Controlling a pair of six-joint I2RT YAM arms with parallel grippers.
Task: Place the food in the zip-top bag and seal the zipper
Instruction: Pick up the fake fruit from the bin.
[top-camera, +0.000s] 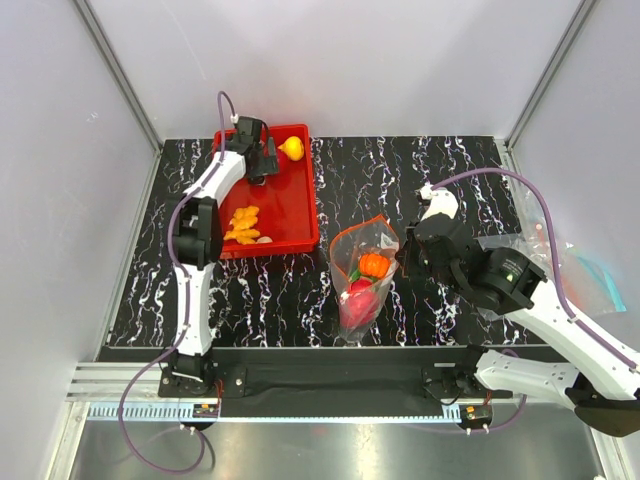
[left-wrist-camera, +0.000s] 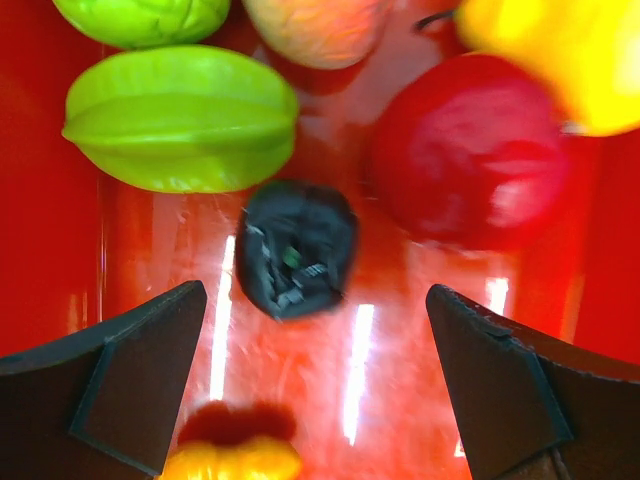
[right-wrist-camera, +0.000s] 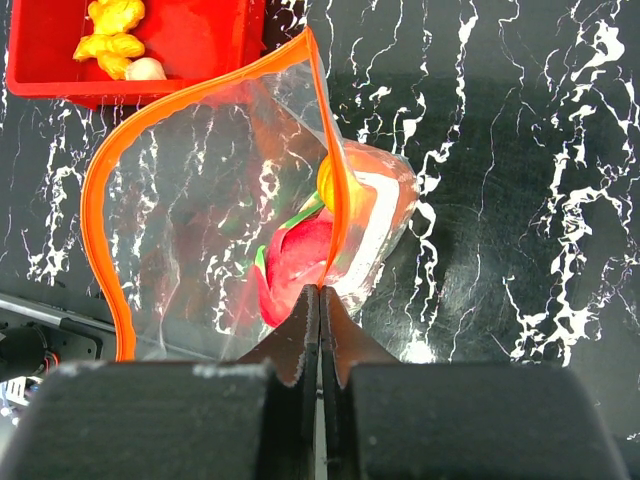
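Observation:
The zip-top bag (top-camera: 363, 262) lies mid-table with its mouth held open; an orange piece (top-camera: 374, 264) and a magenta-red piece (top-camera: 360, 300) are inside. My right gripper (top-camera: 404, 256) is shut on the bag's orange-red zipper (right-wrist-camera: 328, 200); in the right wrist view the right gripper (right-wrist-camera: 320, 292) pinches the strip. My left gripper (top-camera: 263, 155) hangs open and empty over the back of the red tray (top-camera: 290, 205). In the left wrist view the left gripper (left-wrist-camera: 315, 390) is above the tray floor, near a green starfruit (left-wrist-camera: 180, 115), a red piece (left-wrist-camera: 465, 150) and a yellow piece (left-wrist-camera: 560, 50).
More food lies in the tray: a yellow fruit (top-camera: 291, 148) at the back and orange-yellow pieces (top-camera: 243, 222) near the front. A blue-tinted clear bag (top-camera: 598, 280) lies at the right table edge. Grey walls surround the black marbled table (top-camera: 470, 180).

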